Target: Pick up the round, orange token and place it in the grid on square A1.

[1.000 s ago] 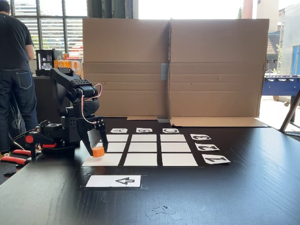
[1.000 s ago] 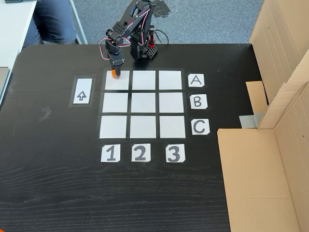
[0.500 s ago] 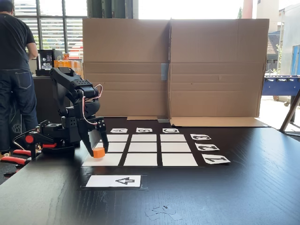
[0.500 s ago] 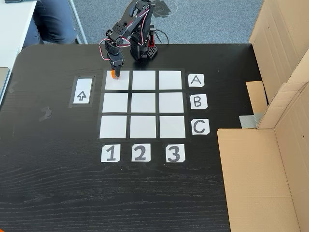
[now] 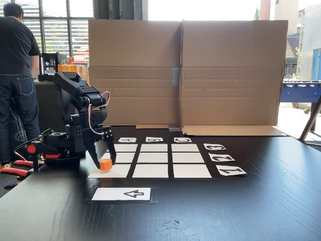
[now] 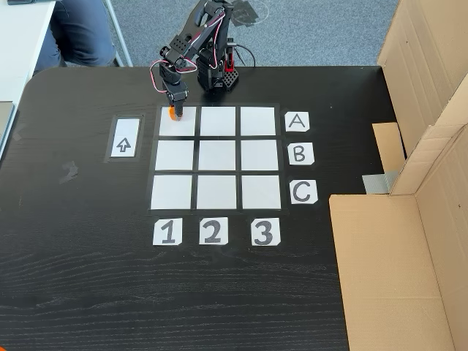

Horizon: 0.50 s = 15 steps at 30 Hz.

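I see a black wood-grain worktop point(image 5: 261, 201), a cardboard screen point(image 5: 185, 70) behind it, bright slatted windows point(image 5: 55, 25), and grey carpet point(image 6: 314, 29).

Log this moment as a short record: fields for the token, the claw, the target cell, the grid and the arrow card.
token: orange token, between the claw's fingers at the edge of square A1
claw: claw points down, fingers either side of the token; claw
target cell: square A1, white, corner cell under the token
grid: the grid, three by three, other cells bare
arrow card: arrow card, beside the grid, apart from it
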Tool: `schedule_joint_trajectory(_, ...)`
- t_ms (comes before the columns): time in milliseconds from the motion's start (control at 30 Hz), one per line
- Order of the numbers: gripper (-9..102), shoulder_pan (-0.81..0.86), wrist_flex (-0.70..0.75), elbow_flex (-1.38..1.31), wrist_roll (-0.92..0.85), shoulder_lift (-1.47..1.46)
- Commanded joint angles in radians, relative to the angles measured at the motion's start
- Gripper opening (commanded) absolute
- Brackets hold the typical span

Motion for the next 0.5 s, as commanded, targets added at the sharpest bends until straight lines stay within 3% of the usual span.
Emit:
schedule_joint_trajectory(0, 5, -0.006, -0.014, -0.002, 0.002, -0.008)
schedule_joint_trajectory(467, 6, -0.005, -0.038, -0.002, 0.002, -0.025)
